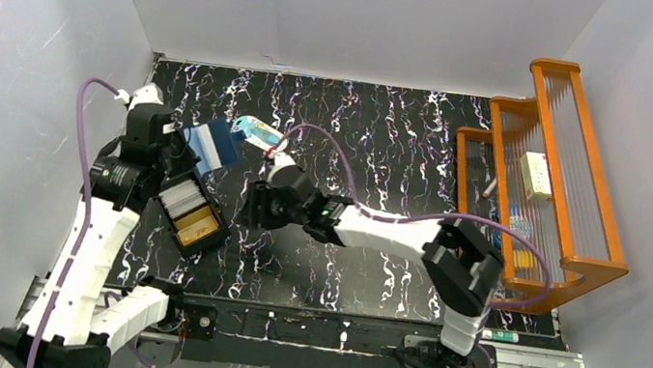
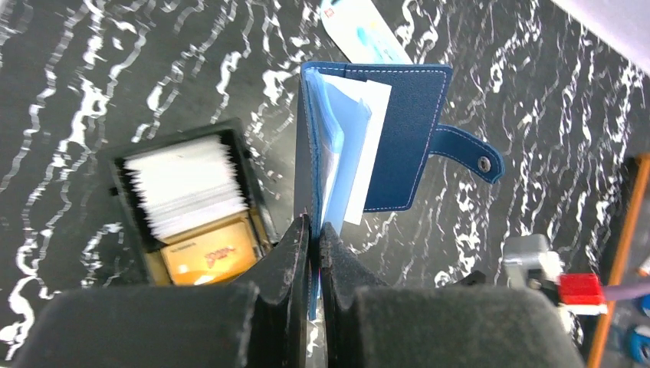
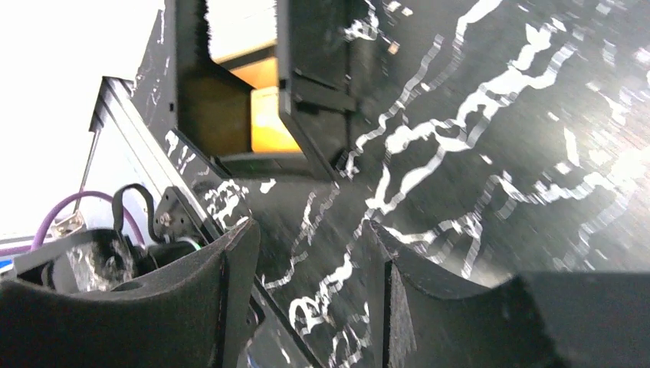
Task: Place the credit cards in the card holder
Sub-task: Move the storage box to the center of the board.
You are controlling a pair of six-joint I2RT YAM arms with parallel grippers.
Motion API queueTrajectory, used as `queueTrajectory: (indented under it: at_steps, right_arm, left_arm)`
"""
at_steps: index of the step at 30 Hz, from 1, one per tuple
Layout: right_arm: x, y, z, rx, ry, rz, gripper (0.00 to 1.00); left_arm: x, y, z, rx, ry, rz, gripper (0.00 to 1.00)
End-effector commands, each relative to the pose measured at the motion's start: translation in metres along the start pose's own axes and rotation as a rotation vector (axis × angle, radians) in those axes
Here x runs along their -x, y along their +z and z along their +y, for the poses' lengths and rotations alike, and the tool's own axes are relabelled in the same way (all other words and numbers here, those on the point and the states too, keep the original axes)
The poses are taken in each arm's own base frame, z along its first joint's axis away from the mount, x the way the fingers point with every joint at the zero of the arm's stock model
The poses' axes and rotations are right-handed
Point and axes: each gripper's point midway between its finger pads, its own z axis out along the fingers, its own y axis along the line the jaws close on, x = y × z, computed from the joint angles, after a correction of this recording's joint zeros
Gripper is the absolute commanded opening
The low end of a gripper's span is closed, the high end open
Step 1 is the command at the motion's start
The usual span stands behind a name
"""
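Pinching one cover of the card holder (image 2: 406,130) with the left gripper (image 2: 314,238), clamped tight, wallet fanned open just beside the black tray (image 2: 123,165). Looks like one white card (image 2: 374,115) already tucked in a pocket. Left to do: stack of white cards (image 2: 188,188) and golden-tan card (image 2: 208,257) in tray. Empty right gripper (image 3: 310,238) spread apart, low near tray, probably going for next pick

Card holder (image 1: 214,145) is behind tray (image 2: 253,184) w/ credit cards (image 1: 181,195) in it; rack (image 1: 555,69) far rt.
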Motion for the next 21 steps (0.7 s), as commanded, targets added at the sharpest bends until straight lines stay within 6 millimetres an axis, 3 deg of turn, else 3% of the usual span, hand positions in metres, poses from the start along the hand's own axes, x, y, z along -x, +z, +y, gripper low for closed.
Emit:
queueTrajectory:
  at_steps: [1, 7, 11, 16, 21]
  right_arm:
    - [0.019, 0.033, 0.041, 0.084, -0.063, -0.07, 0.6]
    - [0.015, 0.066, 0.046, 0.063, -0.111, -0.045, 0.6]
    - [0.012, 0.082, 0.037, 0.026, -0.132, -0.03, 0.58]
    - [0.008, 0.095, 0.029, -0.01, -0.155, -0.007, 0.49]
    - [0.009, 0.1, 0.03, -0.007, -0.167, -0.006, 0.34]
  left_arm:
    - [0.022, -0.018, 0.03, 0.132, 0.024, -0.124, 0.0]
    - [0.021, -0.021, 0.035, 0.143, 0.039, -0.129, 0.0]
    - [0.017, -0.02, 0.035, 0.136, 0.044, -0.119, 0.0]
    - [0.015, -0.019, 0.032, 0.121, 0.051, -0.102, 0.0]
    - [0.008, -0.016, 0.03, 0.106, 0.054, -0.073, 0.0]
